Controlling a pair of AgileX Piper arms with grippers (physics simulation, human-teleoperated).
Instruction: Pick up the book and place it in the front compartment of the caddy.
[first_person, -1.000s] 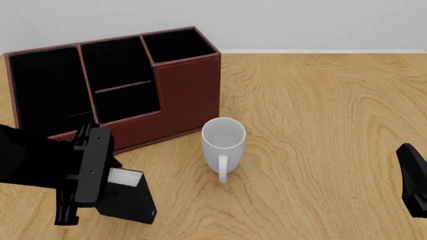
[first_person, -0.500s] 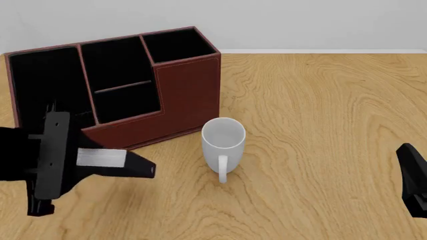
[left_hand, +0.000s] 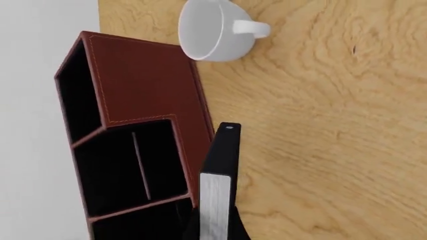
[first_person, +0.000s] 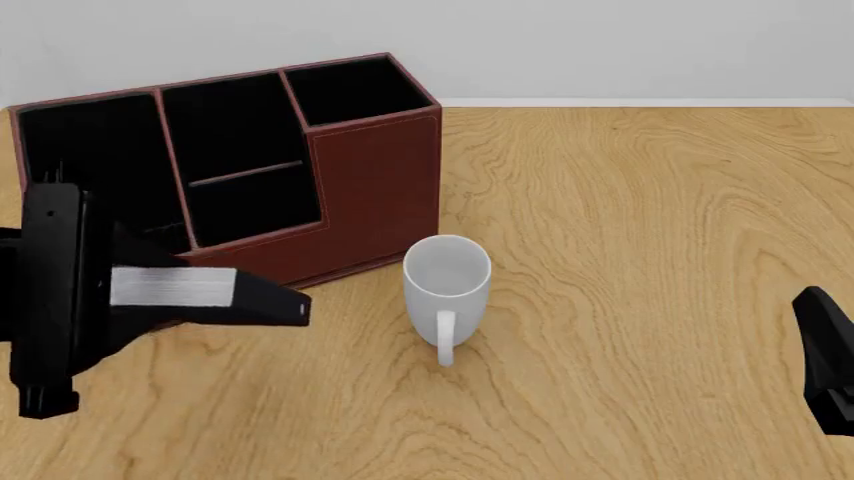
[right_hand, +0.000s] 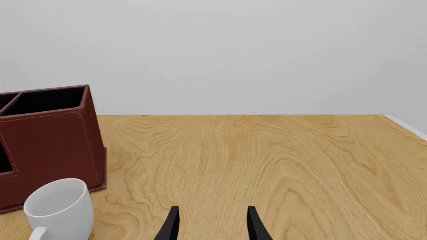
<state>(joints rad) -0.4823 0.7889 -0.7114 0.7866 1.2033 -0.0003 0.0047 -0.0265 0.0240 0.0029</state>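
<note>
My left gripper (first_person: 94, 290) is shut on the black book (first_person: 200, 290), holding it level in the air with its white page edges up and its free end pointing right. The book hangs just in front of the reddish-brown caddy (first_person: 374, 180), over its low front wall. The front compartment (first_person: 251, 200) is the small black-lined pocket by the thin crossbar, behind the book. In the left wrist view the book (left_hand: 218, 170) runs alongside the caddy (left_hand: 143, 82). My right gripper (right_hand: 213, 227) is open and empty at the table's right side (first_person: 827, 360).
A white mug (first_person: 447, 280) stands upright on the wooden table (first_person: 641, 220), just right of the book's free end and in front of the caddy's tall square pocket (first_person: 354, 90). The mug (left_hand: 215, 29) also shows in the left wrist view. A pale wall rises behind the table.
My left gripper has risen and drawn left with the book, which swung from tilted down to level. It now sits closer to the caddy. The right arm has not moved.
</note>
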